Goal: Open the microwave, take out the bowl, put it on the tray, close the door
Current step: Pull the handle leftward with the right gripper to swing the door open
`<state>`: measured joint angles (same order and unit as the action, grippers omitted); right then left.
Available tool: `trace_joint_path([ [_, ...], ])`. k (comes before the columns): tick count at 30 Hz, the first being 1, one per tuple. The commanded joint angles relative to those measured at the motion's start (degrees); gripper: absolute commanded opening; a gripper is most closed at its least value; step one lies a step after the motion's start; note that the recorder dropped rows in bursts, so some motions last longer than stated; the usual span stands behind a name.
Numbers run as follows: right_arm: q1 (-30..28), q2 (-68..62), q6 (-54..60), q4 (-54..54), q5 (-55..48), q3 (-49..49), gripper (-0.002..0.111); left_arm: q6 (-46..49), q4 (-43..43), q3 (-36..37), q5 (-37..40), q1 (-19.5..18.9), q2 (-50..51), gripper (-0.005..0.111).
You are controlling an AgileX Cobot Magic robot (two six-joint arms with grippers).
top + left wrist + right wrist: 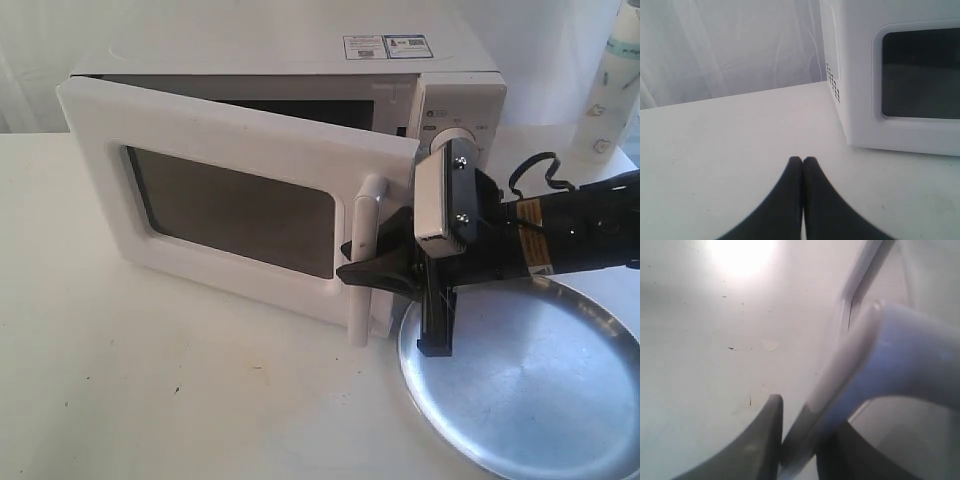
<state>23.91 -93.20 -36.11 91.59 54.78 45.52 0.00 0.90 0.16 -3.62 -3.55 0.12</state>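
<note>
The white microwave [300, 50] stands at the back of the table with its door [230, 200] swung partly open. My right gripper [372, 268] is shut on the door's vertical bar handle [365, 250]. In the right wrist view the handle [880, 355] runs between the dark fingers [760, 440] of that gripper [807, 425]. The silver tray [540, 400] lies bare under the right arm. The bowl is hidden behind the door. My left gripper [802, 161] is shut on nothing, low over the table and short of the door [920, 132]; the exterior view does not show it.
A pale bottle [612, 90] stands at the back right corner. White table surface [150, 380] stretches in front of and left of the microwave. A curtain hangs behind the table [730, 45].
</note>
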Motion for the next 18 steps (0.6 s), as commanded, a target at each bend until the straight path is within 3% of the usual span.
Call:
trace_joint_path([
  [1,2.9,2.3,7.4,7.2,15.2,1.0,0.0,0.0,-0.4,-0.2,-0.3,0.3,-0.1,0.0],
  [10,2.9,2.4,-2.8,3.0,13.3,1.0,0.003,0.0,-0.4,-0.2,-0.3,0.3,-0.1,0.0],
  [14,2.6,2.4,-10.2,3.4,5.0,1.0,0.017,0.0,-0.4,-0.2,-0.3,0.3,-0.1,0.0],
  [16,1.9,2.6,-14.1,6.6,3.5,1.0,0.03,0.0,-0.4,-0.2,-0.3,0.3,-0.1,0.0],
  [18,1.2,3.8,-16.4,8.4,1.1,0.6,0.032,0.0,-0.4,-0.2,-0.3,0.3,-0.1,0.0],
])
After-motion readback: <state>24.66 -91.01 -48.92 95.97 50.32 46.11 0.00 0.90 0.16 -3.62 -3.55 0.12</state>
